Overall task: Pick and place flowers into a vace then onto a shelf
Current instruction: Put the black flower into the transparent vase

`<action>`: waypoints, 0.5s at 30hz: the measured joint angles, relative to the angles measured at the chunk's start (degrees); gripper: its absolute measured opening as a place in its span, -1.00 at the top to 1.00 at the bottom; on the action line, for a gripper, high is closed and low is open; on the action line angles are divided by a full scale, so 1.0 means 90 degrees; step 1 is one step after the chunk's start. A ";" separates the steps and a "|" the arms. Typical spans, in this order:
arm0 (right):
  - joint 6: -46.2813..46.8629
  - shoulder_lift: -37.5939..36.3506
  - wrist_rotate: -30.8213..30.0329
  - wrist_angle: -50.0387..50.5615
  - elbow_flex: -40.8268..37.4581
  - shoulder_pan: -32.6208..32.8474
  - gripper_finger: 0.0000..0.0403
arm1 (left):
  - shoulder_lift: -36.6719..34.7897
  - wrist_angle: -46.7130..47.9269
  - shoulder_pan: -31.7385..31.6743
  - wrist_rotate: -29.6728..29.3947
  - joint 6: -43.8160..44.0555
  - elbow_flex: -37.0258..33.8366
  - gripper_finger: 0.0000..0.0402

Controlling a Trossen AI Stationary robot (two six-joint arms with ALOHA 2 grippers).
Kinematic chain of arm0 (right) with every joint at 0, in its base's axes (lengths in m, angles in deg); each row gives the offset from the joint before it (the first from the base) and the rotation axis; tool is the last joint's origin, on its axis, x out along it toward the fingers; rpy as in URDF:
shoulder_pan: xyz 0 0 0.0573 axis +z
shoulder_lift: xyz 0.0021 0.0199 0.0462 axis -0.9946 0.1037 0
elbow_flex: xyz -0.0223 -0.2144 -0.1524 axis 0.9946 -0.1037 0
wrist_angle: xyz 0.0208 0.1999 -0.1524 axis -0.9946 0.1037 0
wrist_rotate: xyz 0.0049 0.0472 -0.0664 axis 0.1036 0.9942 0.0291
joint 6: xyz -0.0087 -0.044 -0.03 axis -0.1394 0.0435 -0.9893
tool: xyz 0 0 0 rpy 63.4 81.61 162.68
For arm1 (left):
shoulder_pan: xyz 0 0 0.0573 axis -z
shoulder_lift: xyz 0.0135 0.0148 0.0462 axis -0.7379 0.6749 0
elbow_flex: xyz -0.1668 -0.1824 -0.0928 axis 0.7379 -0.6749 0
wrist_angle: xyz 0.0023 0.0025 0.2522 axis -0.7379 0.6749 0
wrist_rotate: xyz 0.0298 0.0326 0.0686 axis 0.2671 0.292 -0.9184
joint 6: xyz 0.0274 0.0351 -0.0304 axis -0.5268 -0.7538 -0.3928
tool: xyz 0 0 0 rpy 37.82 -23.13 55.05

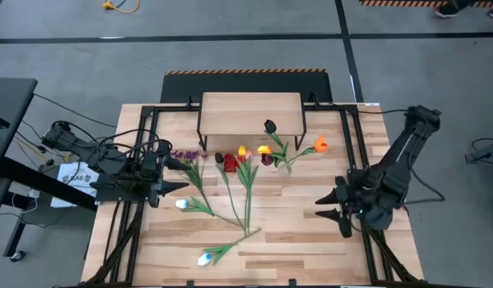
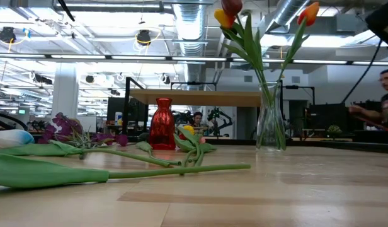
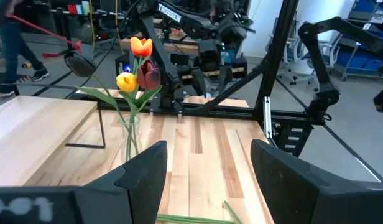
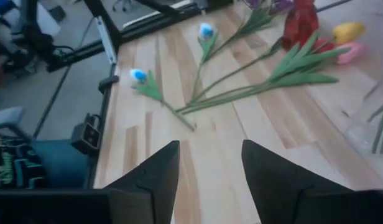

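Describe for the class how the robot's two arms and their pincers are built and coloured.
Both arms are dark, jointed metal with black cables trailing along them. The left pincer and right pincer each end in two black, wedge-shaped fingers. White "TROSSEN" lettering is legible on one arm.

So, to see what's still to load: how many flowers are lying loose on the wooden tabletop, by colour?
White green-stemmed artificial tulips: 2
Yellow green-stemmed artificial tulip: 1
Pink green-stemmed artificial tulip: 1
Bunch of small purple blossoms: 1
Black green-stemmed artificial tulip: 1
Red green-stemmed artificial tulip: 1
Total: 7
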 joint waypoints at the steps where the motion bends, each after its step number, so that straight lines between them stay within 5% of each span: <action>1: 0.0106 0.0162 -0.0129 -0.0094 -0.0007 0.0069 0.19 | 0.0000 0.0000 0.0000 0.0000 0.0002 0.0000 -0.11; 15: 0.0135 0.3032 -0.0461 -0.3516 -0.0006 -0.0523 0.21 | 0.0000 0.0120 0.0000 0.0022 0.0171 0.0000 -0.11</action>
